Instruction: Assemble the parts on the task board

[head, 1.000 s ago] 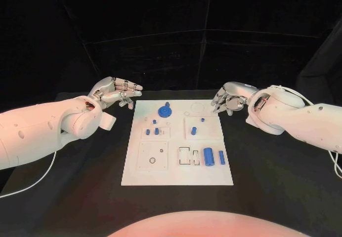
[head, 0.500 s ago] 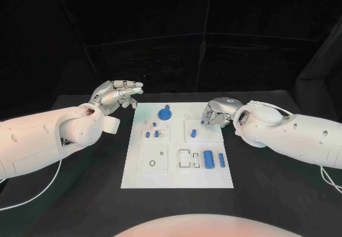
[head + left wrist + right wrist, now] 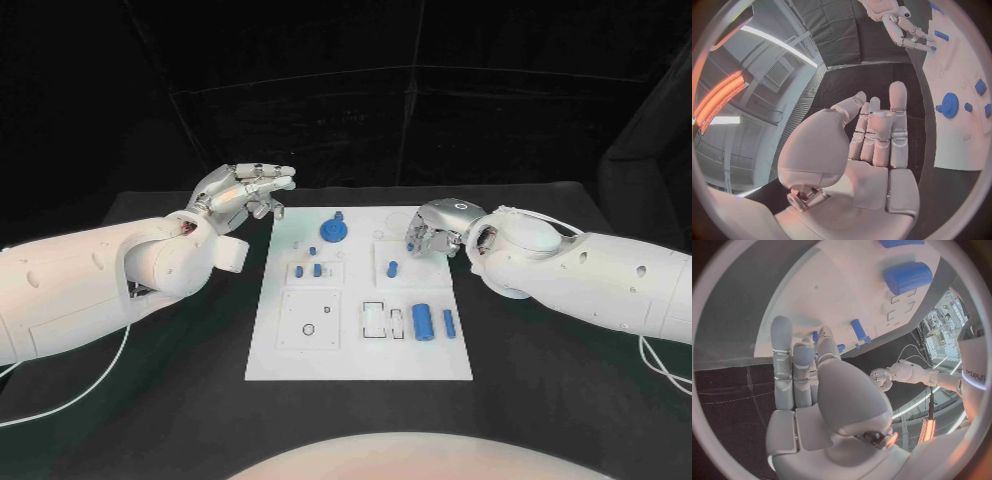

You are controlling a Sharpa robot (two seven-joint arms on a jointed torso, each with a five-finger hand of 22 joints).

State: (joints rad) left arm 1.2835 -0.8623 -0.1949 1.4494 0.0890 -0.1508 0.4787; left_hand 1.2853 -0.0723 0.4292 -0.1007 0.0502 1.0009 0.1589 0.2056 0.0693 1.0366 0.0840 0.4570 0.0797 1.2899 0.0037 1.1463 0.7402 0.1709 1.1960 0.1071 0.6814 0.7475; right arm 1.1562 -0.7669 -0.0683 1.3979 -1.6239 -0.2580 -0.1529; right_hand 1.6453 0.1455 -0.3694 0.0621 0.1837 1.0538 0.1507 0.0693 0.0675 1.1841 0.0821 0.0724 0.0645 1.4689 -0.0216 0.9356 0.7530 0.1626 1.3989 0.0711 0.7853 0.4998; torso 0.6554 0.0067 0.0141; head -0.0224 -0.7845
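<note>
Left hand (image 3: 245, 190) hovers beside the board's (image 3: 281, 355) far left corner, fingers spread, holding nothing. Right hand (image 3: 437, 228) hangs over the far right area, fingertips closed around a small blue peg. A short peg (image 3: 392, 267) lies just nearer-left of it, long axis near-far; right hand is nearer.

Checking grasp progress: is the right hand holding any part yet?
Yes. The right hand hovers over the white task board, fingers bent, a small blue peg between the fingertips.
</note>
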